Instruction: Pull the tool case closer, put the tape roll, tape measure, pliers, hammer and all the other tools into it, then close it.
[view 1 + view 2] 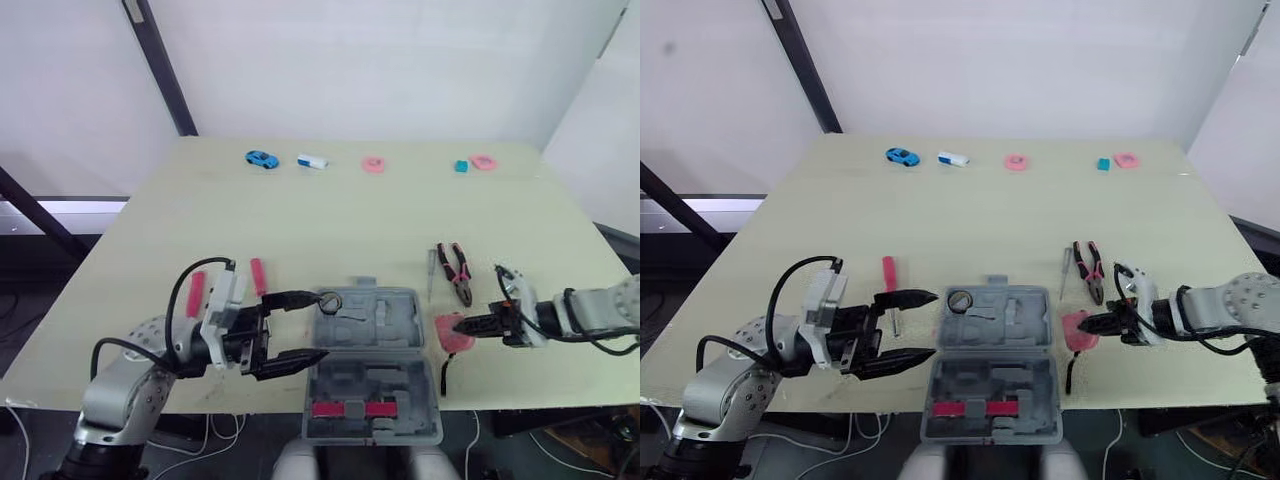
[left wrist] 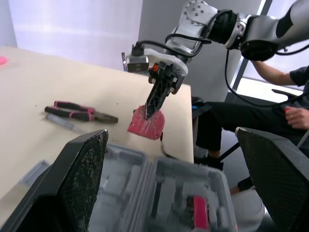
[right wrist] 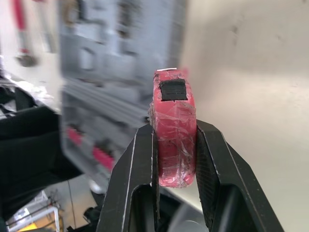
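Right jaws clamp tape measure (image 3: 174, 130), case (image 1: 372, 388) just beyond their tips, tabletop (image 1: 300, 230) edge near; left jaws wide, empty, beside case.

Tool case (image 1: 372, 372): grey, lying open and flat at the surface's near edge.
Tape measure (image 1: 452, 338): red, clamped in the right gripper's (image 1: 468, 324) jaws, just right of the case.
Pliers (image 1: 459, 272): pink-and-black handles, lying flat beyond the tape measure.
Red-handled tool (image 1: 258, 276): flat, left of the case.
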Controlling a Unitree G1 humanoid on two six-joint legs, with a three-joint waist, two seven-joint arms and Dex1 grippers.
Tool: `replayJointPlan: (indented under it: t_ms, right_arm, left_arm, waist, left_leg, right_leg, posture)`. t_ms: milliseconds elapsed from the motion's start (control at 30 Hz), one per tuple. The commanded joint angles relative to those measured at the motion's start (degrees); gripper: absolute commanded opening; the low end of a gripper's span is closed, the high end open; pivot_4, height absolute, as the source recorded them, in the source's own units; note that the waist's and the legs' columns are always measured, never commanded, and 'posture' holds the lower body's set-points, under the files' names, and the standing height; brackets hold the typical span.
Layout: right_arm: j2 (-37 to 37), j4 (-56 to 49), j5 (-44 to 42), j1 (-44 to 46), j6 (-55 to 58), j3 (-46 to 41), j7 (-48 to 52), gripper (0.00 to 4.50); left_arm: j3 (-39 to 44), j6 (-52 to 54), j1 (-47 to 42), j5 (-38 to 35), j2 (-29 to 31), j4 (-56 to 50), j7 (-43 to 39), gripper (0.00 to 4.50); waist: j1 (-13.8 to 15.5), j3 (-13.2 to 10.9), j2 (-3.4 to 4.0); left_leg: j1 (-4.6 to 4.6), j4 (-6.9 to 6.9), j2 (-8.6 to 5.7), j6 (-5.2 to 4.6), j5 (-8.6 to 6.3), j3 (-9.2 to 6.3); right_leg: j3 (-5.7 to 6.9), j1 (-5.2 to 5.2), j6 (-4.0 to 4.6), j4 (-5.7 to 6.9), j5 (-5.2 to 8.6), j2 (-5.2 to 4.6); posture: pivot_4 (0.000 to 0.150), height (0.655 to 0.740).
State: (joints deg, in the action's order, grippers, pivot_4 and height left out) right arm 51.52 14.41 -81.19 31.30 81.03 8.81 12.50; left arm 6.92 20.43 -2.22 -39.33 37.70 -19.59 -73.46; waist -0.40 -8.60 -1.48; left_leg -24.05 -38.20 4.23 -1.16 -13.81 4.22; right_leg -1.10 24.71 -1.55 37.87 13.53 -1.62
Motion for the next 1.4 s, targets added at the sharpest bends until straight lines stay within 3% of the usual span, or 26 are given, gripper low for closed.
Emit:
replayJointPlan:
  t_ms: [33,167,200,400,433,567,700,767,900,1000,1400]
  right_arm:
    - [-1.2,3.6,11.0,2.7,-1.5,1.6,7.1,0.46]
    - [-3.1,7.0,21.2,4.9,-3.7,4.0,13.8,0.46]
    - [-3.5,7.5,23.3,5.4,-4.1,4.6,15.3,1.49]
    - [-2.3,5.8,31.6,5.8,-4.8,4.4,22.4,4.17]
    - [-1.2,4.7,32.1,5.5,-4.4,3.8,23.9,4.38]
    - [9.4,-8.8,39.5,0.0,-12.5,7.8,33.3,4.38]
    - [15.4,-21.0,46.7,-13.6,-38.6,0.4,43.0,4.38]
    - [16.1,-22.0,51.5,-18.0,-52.7,-1.4,49.0,4.38]
    - [14.1,-16.2,61.7,-17.4,-72.0,1.7,55.7,4.38]
    - [10.4,-9.5,67.5,-13.4,-79.9,4.6,58.6,4.38]
    - [-2.1,14.5,81.9,2.0,-97.5,12.2,66.9,4.38]
  left_arm:
    - [0.3,-2.3,0.3,0.4,0.6,-1.1,-0.5,4.50]
    - [0.2,-2.2,1.4,0.0,1.1,-1.7,-0.6,4.50]
    - [0.1,-2.0,1.7,-0.2,1.3,-1.9,-0.6,4.50]
    - [-0.2,-1.9,2.0,-0.3,1.5,-2.2,-0.3,4.50]
    - [-0.2,-1.9,2.0,-0.2,1.6,-2.2,-0.2,4.50]
    - [0.1,-1.8,2.2,-0.3,2.1,-1.8,-0.5,4.50]
    - [0.1,-6.9,2.3,2.8,0.3,-1.5,1.2,4.50]
    - [0.3,-7.6,2.3,1.8,-0.5,-0.7,0.4,4.50]
    - [0.5,-5.0,1.7,-0.2,2.1,1.0,-2.4,4.50]
    - [0.4,-5.2,1.3,-0.6,2.9,2.3,-4.1,4.50]
    - [1.5,-6.1,2.2,-0.1,2.9,3.2,-4.2,4.50]
  waist:
    - [0.0,0.0,0.00]
    - [-0.3,0.0,0.00]
    - [-0.4,0.0,0.00]
    - [-0.3,0.0,0.03]
    - [-0.3,0.0,0.04]
    - [0.8,-0.2,0.29]
    - [0.8,-0.2,0.29]
    - [0.4,-0.2,0.32]
    - [-0.2,-0.2,0.32]
    - [-0.5,-0.2,0.31]
    - [-0.2,-0.2,0.31]
  left_leg:
    - [-0.02,-0.01,-0.01,0.00,0.00,0.02]
    - [-0.02,-0.01,-0.01,0.00,0.00,0.01]
    - [0.00,-0.01,0.00,0.00,0.00,0.00]
    - [0.02,0.01,0.01,0.00,0.00,0.01]
    - [0.02,0.01,0.01,0.00,0.00,0.01]
    - [-0.06,0.01,-0.07,0.00,-0.01,0.05]
    - [-0.06,0.02,-0.03,-0.01,-0.02,0.00]
    - [0.02,0.05,-0.01,-0.01,-0.02,0.05]
    - [0.12,-0.01,-0.01,-0.01,-0.02,0.07]
    - [0.22,-0.03,0.00,-0.01,-0.01,0.09]
    - [0.19,-0.02,-0.01,-0.01,-0.01,0.19]
  right_leg:
    - [-0.01,0.02,0.00,-0.01,0.00,-0.02]
    - [0.00,0.02,0.00,0.00,0.00,0.00]
    - [0.00,0.02,0.00,0.01,0.00,0.01]
    - [-0.01,0.03,-0.01,0.02,0.00,0.03]
    - [-0.01,0.02,-0.01,0.02,0.00,0.02]
    - [0.04,0.07,-0.03,-0.01,0.03,-0.14]
    - [0.07,0.07,-0.22,-0.06,0.15,-0.07]
    - [0.03,0.05,-0.31,-0.03,0.18,-0.03]
    - [0.01,0.01,-0.31,0.04,0.19,-0.02]
    - [0.00,-0.05,-0.31,0.06,0.19,-0.03]
    - [-0.06,-0.04,-0.04,0.07,0.04,-0.03]
  posture:
    - [0.150,0.7400]
    - [0.150,0.7400]
    - [0.150,0.7400]
    - [0.150,0.7400]
    - [0.150,0.7400]
    - [0.150,0.7400]
    - [0.150,0.7400]
    - [0.150,0.7400]
    - [0.150,0.7400]
    - [0.150,0.7400]
    - [0.150,0.7400]
